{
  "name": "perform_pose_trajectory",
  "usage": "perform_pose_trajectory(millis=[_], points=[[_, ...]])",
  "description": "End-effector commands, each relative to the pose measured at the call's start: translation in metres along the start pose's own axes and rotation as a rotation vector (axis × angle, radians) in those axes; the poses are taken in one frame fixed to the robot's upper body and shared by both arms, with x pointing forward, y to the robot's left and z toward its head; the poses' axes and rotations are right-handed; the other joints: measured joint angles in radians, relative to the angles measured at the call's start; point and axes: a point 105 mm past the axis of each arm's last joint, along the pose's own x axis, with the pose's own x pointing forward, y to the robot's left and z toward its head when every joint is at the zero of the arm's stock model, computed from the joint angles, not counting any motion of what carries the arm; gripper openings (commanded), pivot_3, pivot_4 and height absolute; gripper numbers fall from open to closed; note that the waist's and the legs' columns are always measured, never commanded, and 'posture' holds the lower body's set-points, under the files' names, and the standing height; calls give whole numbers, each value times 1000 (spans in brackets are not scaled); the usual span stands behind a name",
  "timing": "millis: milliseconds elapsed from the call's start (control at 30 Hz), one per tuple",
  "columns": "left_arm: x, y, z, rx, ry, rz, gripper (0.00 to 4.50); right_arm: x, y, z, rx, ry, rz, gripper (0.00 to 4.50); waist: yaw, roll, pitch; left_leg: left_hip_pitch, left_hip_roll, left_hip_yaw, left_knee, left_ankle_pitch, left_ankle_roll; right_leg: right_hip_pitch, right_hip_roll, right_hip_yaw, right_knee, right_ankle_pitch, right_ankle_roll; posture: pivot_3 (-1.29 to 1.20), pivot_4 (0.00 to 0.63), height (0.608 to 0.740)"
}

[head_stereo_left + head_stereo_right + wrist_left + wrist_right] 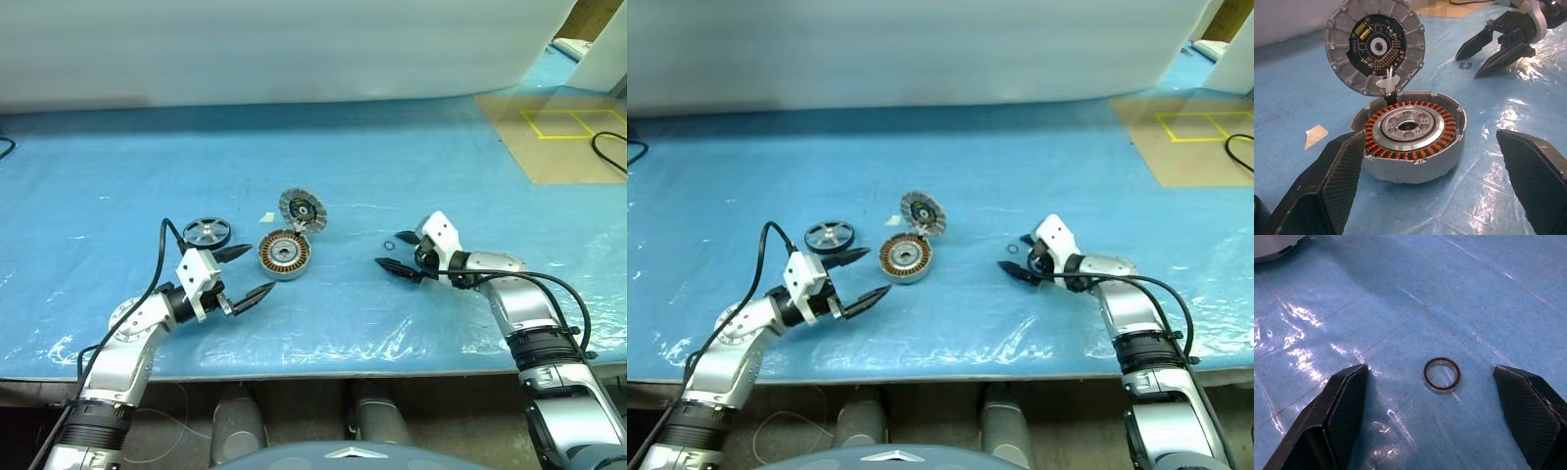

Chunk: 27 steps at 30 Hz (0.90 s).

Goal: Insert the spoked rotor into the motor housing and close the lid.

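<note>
Dark-rimmed spoked rotor point(207, 231) left of copper-wound silver housing point(284, 254) — grey lid point(302, 209) propped up for insertion; both grippers point(241, 275) point(398, 253) open, empty.

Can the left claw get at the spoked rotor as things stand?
Probably yes. The spoked rotor lies flat on the blue table cover, just beyond the open left claw, with nothing between them. The motor housing sits to the claw's other side, clear of that path.
</note>
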Motion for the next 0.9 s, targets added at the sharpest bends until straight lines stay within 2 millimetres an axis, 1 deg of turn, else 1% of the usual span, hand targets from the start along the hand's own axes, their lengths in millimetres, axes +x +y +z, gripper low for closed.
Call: perform_pose_trajectory(millis=[33, 133, 167, 400, 500, 600, 700, 800, 900], points=[[-1, 3, 5, 23, -12, 1, 4500, -6, -2, -13, 22, 40, -9, 4340, 0, 0, 0, 0, 0, 0, 0, 0, 0, 0, 0, 0, 0, 0, 0, 0, 150, 740], [-1, 3, 5, 23, -11, 2, 4500, -7, -2, -14, 26, 43, -10, 3720, 0, 0, 0, 0, 0, 0, 0, 0, 0, 0, 0, 0, 0, 0, 0, 0, 150, 740], [-1, 3, 5, 23, -10, 2, 4500, -7, -2, -14, 24, 44, -11, 3438, 0, 0, 0, 0, 0, 0, 0, 0, 0, 0, 0, 0, 0, 0, 0, 0, 150, 740], [-1, 3, 5, 20, -11, 2, 4500, -7, -5, -14, 23, 45, -21, 3438, 0, 0, 0, 1, 0, 0, 0, 0, 0, 1, 0, 0, 0, 0, 0, 0, 150, 740], [-1, 2, 4, 19, -10, 2, 4500, -4, -6, -10, 28, 29, -28, 3438, 0, 0, 0, 1, 0, 0, 0, 0, 0, 1, 0, 0, -1, 0, 0, 0, 150, 740], [0, 2, 4, 19, -10, 1, 4500, 0, -3, -5, 31, 16, -17, 3438, 0, 0, 0, 1, 0, 0, 0, 0, 0, 1, 0, 0, 0, 0, 0, 0, 150, 740], [0, 2, 4, 19, -11, 2, 4500, 2, 1, -4, 31, 16, -7, 3438, -2, 0, 0, 1, 0, 0, 0, 0, 0, 1, 0, 0, 0, 0, 0, 0, 150, 740], [0, 2, 3, 19, -10, 4, 4500, 4, 2, -3, 32, 15, -3, 2826, -3, 0, 0, 1, 0, 0, 0, 0, 0, 1, 0, 0, 0, 0, 0, 0, 150, 740], [-1, 2, 3, 19, -8, 4, 4500, 6, 4, -3, 29, 18, 0, 1805, -3, 0, 0, 1, 0, 0, -1, 0, 0, 1, 0, 0, 0, 0, 0, 0, 150, 740]])
